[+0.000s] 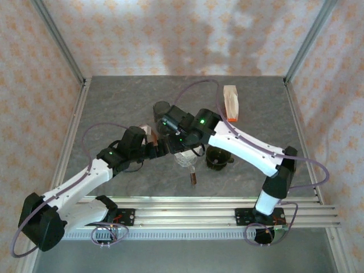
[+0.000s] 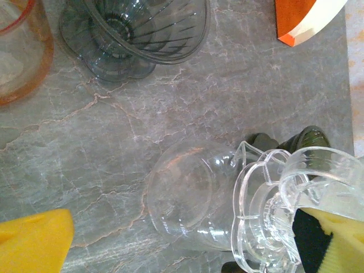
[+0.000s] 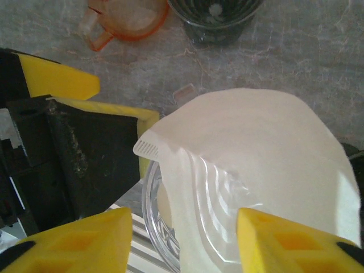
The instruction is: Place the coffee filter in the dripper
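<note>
Hovering the right end effector (image 3: 183, 219) just above the coffee filter (image 3: 256, 153), fingers about half open to either side of it and gripping nothing. Looking down on the filter lying partly in the clear dripper (image 3: 152, 199): the part nearest the fingers sunk in far enough for the ribs to be showing through the paper, the far part fanning out past the rim over the grey surface (image 3: 318, 57).

Bracing with the left end effector (image 2: 185, 219), wide open and clamping nothing, one yellow pad (image 2: 335, 239) lying against the dripper and the other well apart from it.

Judging the step in hand as seating the paper fully in the cone. Aiming, for a clean seat:
- Nudging lightly downward at the middle of the paper, not at its loose edge, and so avoiding a fold or a flip out of the cone.
- Lowering slowly and straight, given how thin and springy the paper is looking.
- Leaning on the left pad against any tipping or sliding of the dripper.
- Staying well away from the smoked dripper (image 3: 216, 17) and the orange cup (image 3: 128, 14) standing beyond.
</note>
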Available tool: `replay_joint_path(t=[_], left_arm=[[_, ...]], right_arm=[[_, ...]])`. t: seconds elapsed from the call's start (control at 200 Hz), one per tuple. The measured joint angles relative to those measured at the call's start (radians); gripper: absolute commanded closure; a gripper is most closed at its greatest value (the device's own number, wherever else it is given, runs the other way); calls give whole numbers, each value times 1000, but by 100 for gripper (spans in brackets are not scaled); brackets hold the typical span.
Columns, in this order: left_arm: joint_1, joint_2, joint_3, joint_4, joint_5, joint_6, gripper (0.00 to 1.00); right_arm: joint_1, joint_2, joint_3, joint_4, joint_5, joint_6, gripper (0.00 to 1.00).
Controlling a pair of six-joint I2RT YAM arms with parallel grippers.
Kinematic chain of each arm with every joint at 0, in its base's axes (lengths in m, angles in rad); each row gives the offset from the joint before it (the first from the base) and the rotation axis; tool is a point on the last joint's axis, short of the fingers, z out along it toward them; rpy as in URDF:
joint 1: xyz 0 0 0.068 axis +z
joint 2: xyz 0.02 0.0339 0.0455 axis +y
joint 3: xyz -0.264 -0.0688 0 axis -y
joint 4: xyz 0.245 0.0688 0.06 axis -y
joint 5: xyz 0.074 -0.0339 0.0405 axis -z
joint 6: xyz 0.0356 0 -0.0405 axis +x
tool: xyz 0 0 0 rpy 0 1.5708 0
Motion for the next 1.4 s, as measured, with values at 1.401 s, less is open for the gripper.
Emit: replay_joint_path(t=[1.401], left_arm=[[-127, 148, 340, -184, -45, 143, 39]], right_arm=[[-179, -228, -299, 153, 10, -161, 47]])
